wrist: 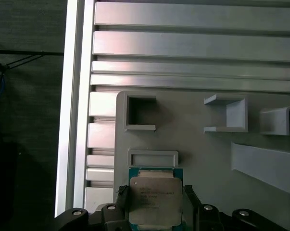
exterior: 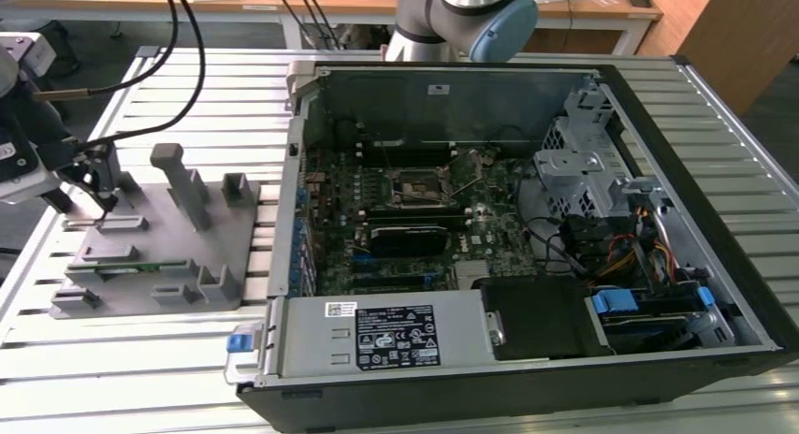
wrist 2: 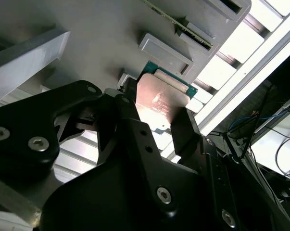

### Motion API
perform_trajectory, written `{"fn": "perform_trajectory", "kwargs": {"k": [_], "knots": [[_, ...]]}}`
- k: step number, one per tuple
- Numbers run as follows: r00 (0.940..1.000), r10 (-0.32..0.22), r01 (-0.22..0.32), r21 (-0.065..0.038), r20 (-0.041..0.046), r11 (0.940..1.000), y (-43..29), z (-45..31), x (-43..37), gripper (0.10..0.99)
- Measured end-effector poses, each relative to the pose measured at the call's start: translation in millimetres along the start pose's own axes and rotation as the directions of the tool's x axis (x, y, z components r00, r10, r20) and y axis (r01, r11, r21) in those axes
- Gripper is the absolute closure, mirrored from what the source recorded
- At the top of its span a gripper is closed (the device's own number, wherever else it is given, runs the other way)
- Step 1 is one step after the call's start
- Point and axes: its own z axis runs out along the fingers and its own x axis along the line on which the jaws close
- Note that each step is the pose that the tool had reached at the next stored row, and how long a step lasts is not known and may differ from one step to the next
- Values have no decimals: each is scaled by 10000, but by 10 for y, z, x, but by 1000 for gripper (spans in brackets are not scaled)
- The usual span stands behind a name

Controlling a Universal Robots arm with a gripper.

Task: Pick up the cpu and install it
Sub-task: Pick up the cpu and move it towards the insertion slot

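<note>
The cpu (wrist: 155, 199), a flat square chip with a shiny metal top and a green rim, sits between the two black fingers of my gripper (wrist: 156, 192) in both wrist views. The fingers press on two opposite edges of the cpu (wrist 2: 159, 103), so my gripper (wrist 2: 157, 114) is shut on it. It is at the far-left corner of the grey fixture tray (wrist: 197, 144). In the exterior view my gripper (exterior: 88, 202) hangs low over that tray (exterior: 168, 261) at the far left. The black motherboard socket (exterior: 420, 186) lies inside the open computer case, well to the exterior view's right.
The tray carries upright grey posts (exterior: 185, 186) and small holders just right of my gripper. The open computer case (exterior: 500, 228) has tall metal walls, a drive cage and cables. Black cables hang above the slatted aluminium table (exterior: 200, 88) at the left.
</note>
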Motion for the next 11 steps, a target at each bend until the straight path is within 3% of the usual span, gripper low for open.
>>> {"fn": "perform_trajectory", "kwargs": {"k": [11], "knots": [[10000, 0, 0, 0, 0, 10000, 3, -48, 1, 557]]}}
